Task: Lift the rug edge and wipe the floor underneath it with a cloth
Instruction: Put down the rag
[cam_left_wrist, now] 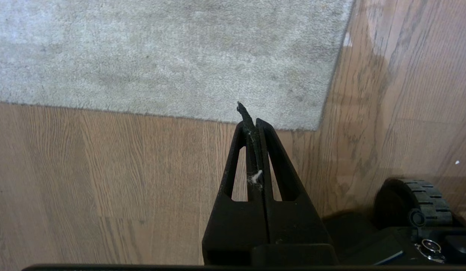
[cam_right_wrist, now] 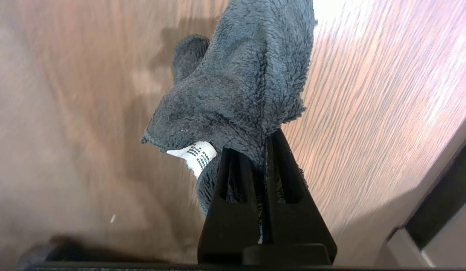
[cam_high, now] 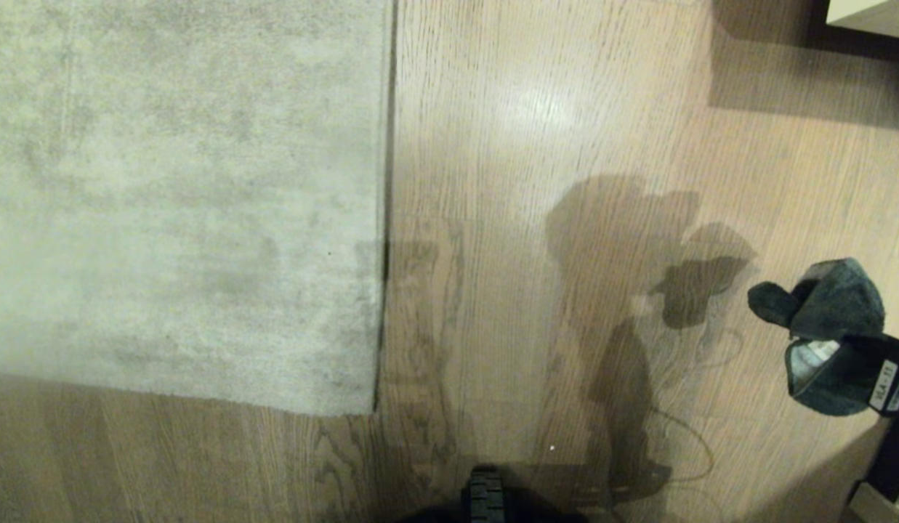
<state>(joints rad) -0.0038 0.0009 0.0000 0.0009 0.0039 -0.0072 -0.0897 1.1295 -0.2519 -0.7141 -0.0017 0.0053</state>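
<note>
1. Warm, dim indoor light; a bright glare patch sits on the floor (cam_high: 536,109) in the head view.
2. The robot's dark shadow falls across the planks.
3. The right wrist view is motion-blurred around the sharp cloth (cam_right_wrist: 240,86).

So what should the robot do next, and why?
Probably carry the cloth in the right tool off to the right and release it. The rug lies flat on the floor, while the right tool still holds the cloth.

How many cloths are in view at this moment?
1. The cloth is clamped in the right end effector, held above the floor at the head view's right edge. Others outside the views cannot be ruled out.
</note>
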